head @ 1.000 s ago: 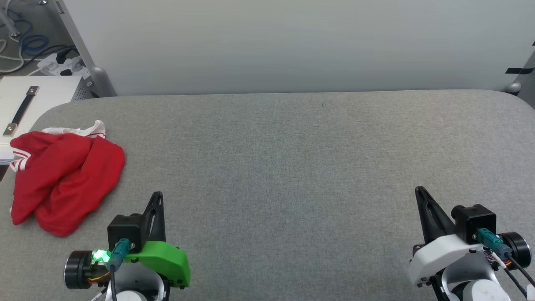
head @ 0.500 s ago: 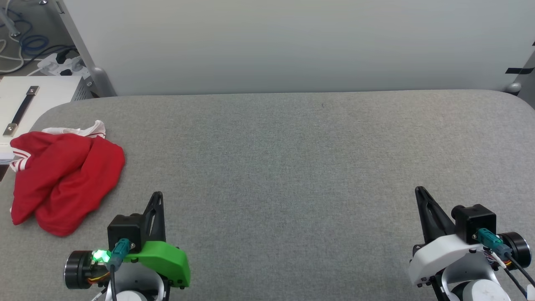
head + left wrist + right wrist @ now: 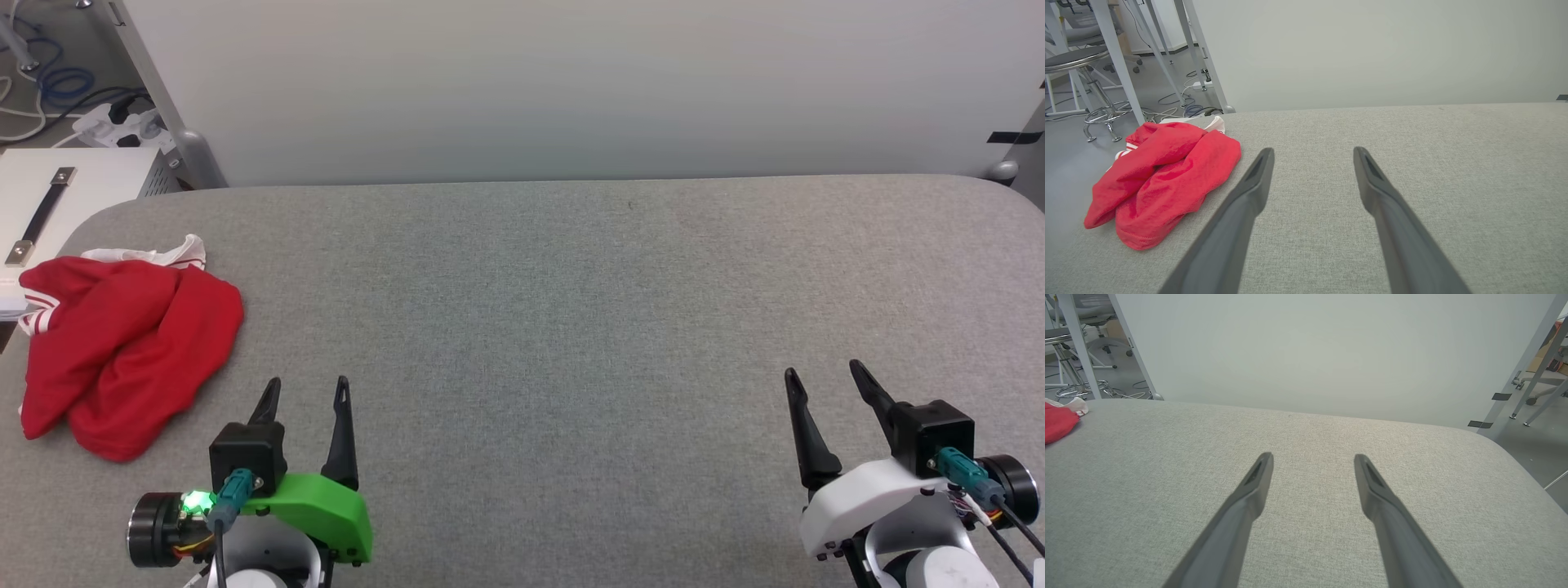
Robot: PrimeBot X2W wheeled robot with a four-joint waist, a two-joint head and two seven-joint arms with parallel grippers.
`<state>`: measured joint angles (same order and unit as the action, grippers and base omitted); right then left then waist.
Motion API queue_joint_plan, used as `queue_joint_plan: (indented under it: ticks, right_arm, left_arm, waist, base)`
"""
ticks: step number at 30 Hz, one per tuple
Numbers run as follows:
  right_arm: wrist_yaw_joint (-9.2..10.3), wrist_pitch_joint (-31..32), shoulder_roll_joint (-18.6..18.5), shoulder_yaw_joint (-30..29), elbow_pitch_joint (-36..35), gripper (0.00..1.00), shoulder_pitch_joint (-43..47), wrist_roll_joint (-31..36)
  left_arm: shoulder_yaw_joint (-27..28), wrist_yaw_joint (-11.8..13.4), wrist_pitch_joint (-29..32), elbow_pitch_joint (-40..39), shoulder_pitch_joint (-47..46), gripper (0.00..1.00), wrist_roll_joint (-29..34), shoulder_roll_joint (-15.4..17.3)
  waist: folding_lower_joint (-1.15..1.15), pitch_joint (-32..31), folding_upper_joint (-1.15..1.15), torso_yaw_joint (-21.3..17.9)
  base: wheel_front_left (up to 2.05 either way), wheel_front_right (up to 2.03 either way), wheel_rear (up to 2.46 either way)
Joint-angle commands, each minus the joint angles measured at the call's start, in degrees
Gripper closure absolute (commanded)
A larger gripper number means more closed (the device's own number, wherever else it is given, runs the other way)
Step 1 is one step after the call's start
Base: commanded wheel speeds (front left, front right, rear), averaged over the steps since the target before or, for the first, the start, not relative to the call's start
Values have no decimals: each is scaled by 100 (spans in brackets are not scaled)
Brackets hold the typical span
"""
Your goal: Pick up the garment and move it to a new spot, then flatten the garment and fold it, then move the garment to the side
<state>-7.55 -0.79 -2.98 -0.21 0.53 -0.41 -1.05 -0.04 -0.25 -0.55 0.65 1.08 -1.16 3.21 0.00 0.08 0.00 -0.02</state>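
Two grippers sit at the near edge of the table (image 3: 571, 327), both empty. The left gripper (image 3: 308, 381) has its fingers spread, and so does the right gripper (image 3: 823, 367). The garment (image 3: 131, 351) lies in a crumpled red heap at the table's left side. It is just ahead and to the left of the left gripper and well apart from the right one. A white sleeve with striped trim pokes out at the back of the heap; no print shows.

The heap sits close to the table's left edge, and part of it seems to reach that edge. A sideways nudge from a finger, rather than a clean pinch, could push it off onto the floor. Pinching a thick bunch of layers would likely lift the heap as one lump and leave it tangled for flattening. Pinching a single thin layer may let the cloth slip free mid-carry. No hem or collar lies clearly exposed, so any grab point is partly a guess. With the right gripper so far off, a one-armed lift probably drags trailing cloth across the table and bunches it further.
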Motion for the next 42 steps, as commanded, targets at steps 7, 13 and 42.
queue_joint_plan:
  ticks: [7,13,42]
  right_arm:
    - [1,-130,1,-41,30,0,-4,-131]
    - [1,-200,2,-54,12,0,2,-200]
    - [3,-563,4,-101,-67,0,20,-452]
  left_arm:
    - [-28,2,-134,58,-5,0,-122,-4]
    - [-44,-5,-205,83,-4,0,-174,-6]
    - [-129,-141,-573,-145,-7,0,-410,-14]
  waist:
    - [0,8,0,-4]
    - [0,11,0,-8]
    - [0,81,0,5]
  base:
    - [0,0,0]
    - [0,0,0]
    - [0,0,0]
